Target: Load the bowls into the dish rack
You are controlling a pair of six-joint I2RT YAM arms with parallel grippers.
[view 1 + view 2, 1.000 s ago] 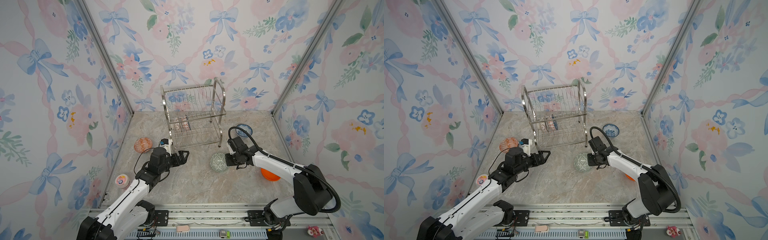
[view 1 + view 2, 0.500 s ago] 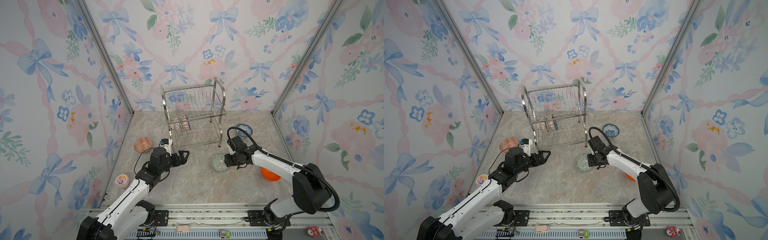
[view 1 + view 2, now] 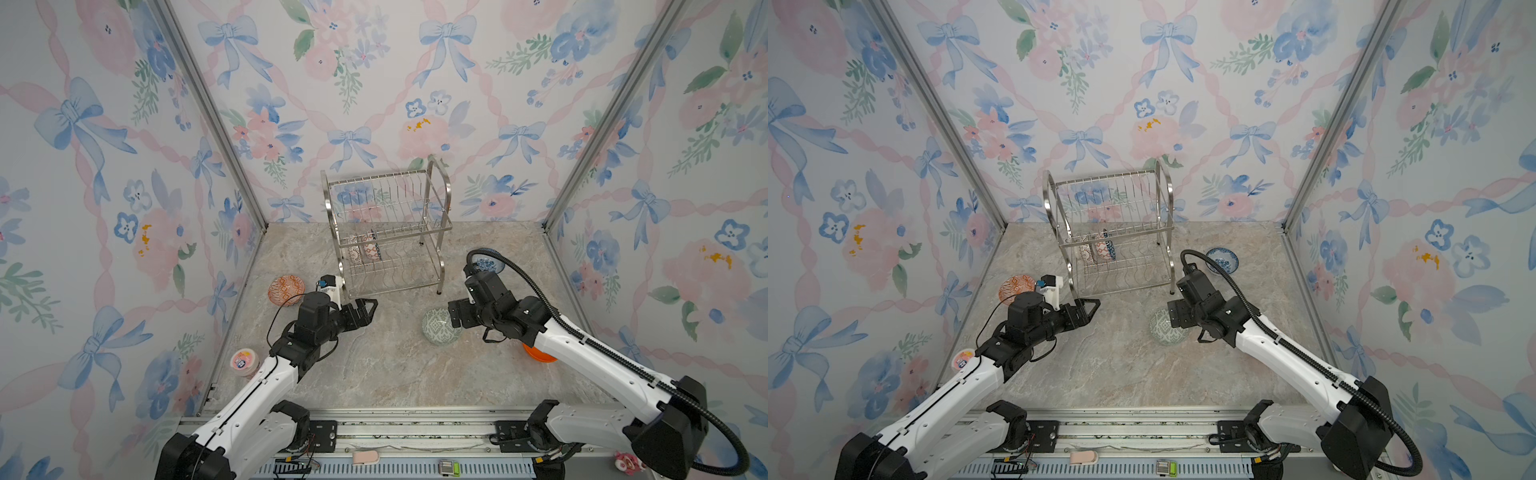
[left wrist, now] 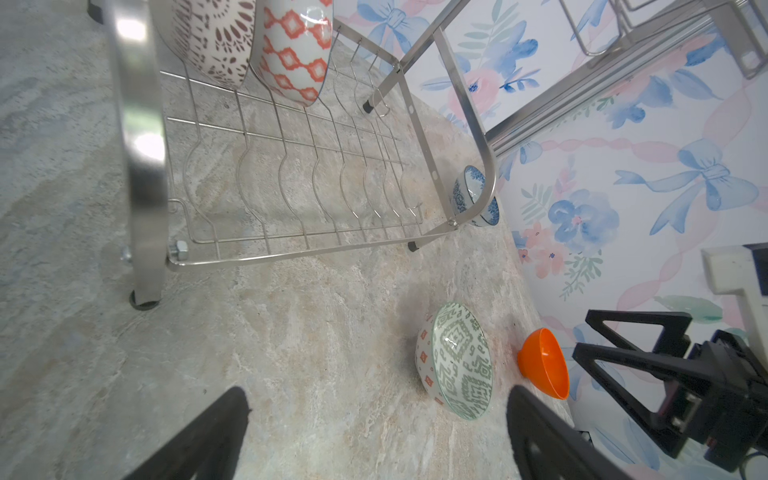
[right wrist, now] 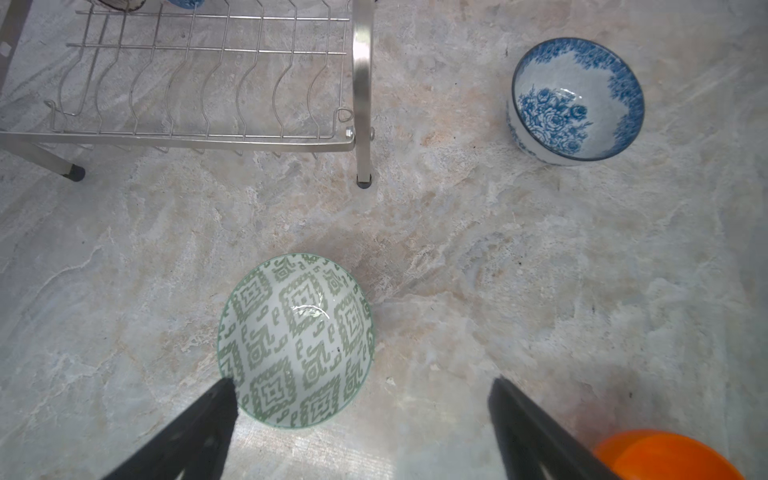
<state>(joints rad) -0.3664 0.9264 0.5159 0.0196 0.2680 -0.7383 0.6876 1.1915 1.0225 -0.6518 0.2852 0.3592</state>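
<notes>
The dish rack (image 3: 432, 226) (image 3: 1160, 216) stands at the back. Two patterned bowls (image 3: 365, 249) (image 3: 1096, 249) stand on edge in its lower tier: a lattice bowl (image 4: 208, 37) and an orange-red bowl (image 4: 295, 50). A grey-green bowl (image 3: 440, 328) (image 3: 1165, 328) (image 5: 295, 340) sits upright on the table. My right gripper (image 3: 457, 318) (image 5: 361, 384) hovers open beside it, one finger overlapping its rim. My left gripper (image 3: 368, 309) (image 3: 1090, 307) (image 4: 376, 399) is open and empty near the rack's front left leg.
A blue-white bowl (image 3: 1223, 259) (image 5: 575, 99) sits right of the rack. A plain orange bowl (image 3: 538, 355) (image 5: 665, 457) lies under my right arm. An orange-red bowl (image 3: 286, 289) sits behind my left wrist. A small pink-lidded cup (image 3: 243, 360) stands by the left wall.
My right gripper has gone from shut to open and let go of the grey-green bowl, which now rests on the table. The left arm has not moved.
</notes>
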